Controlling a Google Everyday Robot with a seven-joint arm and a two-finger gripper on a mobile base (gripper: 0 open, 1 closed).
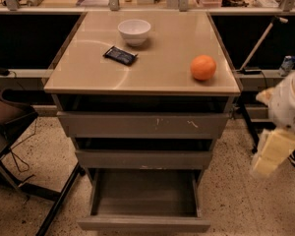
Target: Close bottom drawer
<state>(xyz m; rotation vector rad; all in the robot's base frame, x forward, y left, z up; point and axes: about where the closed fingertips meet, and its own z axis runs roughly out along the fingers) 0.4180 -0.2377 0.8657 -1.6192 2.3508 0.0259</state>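
Here, the largest thing is the grey metal cabinet with a smooth tan top, the desk (pixel 162 53), filling the middle of the frame. Under its top comes the widest grey drawer front with white scratch marks (pixel 142 125), a dark gap above it, and below that the middle-width grey drawer front (pixel 143 159). The bottom drawer (pixel 143 195), a shallow grey rectangular metal tray with a plain handleless flat front, stands at the lower centre of the frame, drawn out much further than the two above it and showing nothing inside. It looks stiff and hard, fairly light with no load, and probably runs on slides, so a steady straight push should send it in. With no handle to hook, the place to bear on is the flat front near its middle, by the bottom edge of the frame; a push at one corner could skew the tray and jam it. The pale yellow blocky pincer (pixel 271 154) hangs below a white rounded arm shell (pixel 291 102) at the right edge, well apart from the drawer; it is fully open. On the desk rest a round orange fruit (pixel 203 67) at the right, a small white bowl (pixel 134 31) toward the top, and a dark flat packet (pixel 120 55) near the bowl.
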